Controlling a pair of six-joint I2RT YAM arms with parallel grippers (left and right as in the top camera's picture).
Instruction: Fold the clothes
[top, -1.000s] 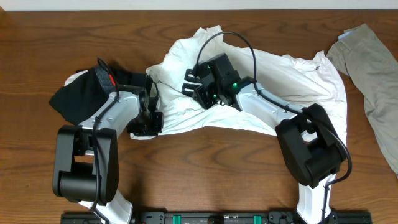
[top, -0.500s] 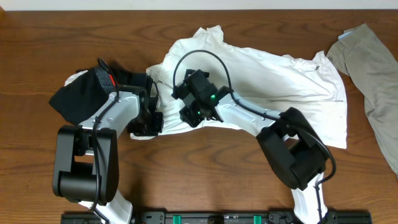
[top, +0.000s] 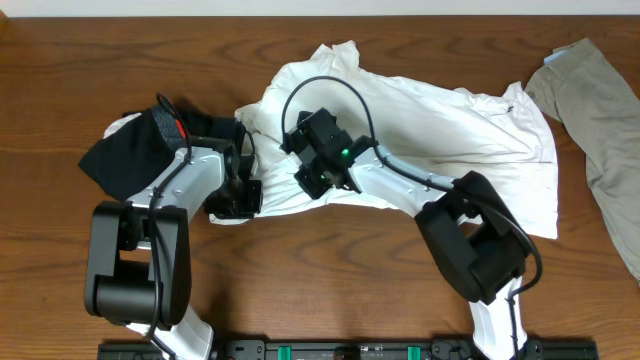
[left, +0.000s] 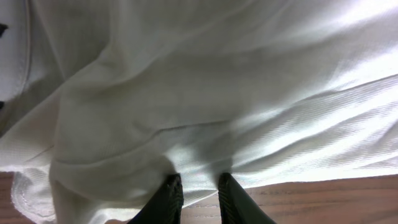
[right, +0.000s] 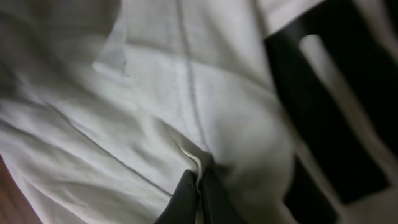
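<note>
The large white T-shirt lies crumpled across the middle of the table. My left gripper is part open over its lower left edge. In the left wrist view the left gripper has white cloth under its parted dark fingers, just above the wood. My right gripper sits on the shirt's left part. In the right wrist view the right gripper is shut on a raised fold of white fabric, beside the dark block lettering. A black garment with a red edge lies left of the shirt.
A khaki-grey garment lies at the table's right edge, partly out of frame. Bare brown wood runs along the front between the two arm bases. The black garment touches my left arm's forearm.
My right arm came down to the shirt and its jaws closed on a fold of white fabric. The left arm and its gripper have not moved.
</note>
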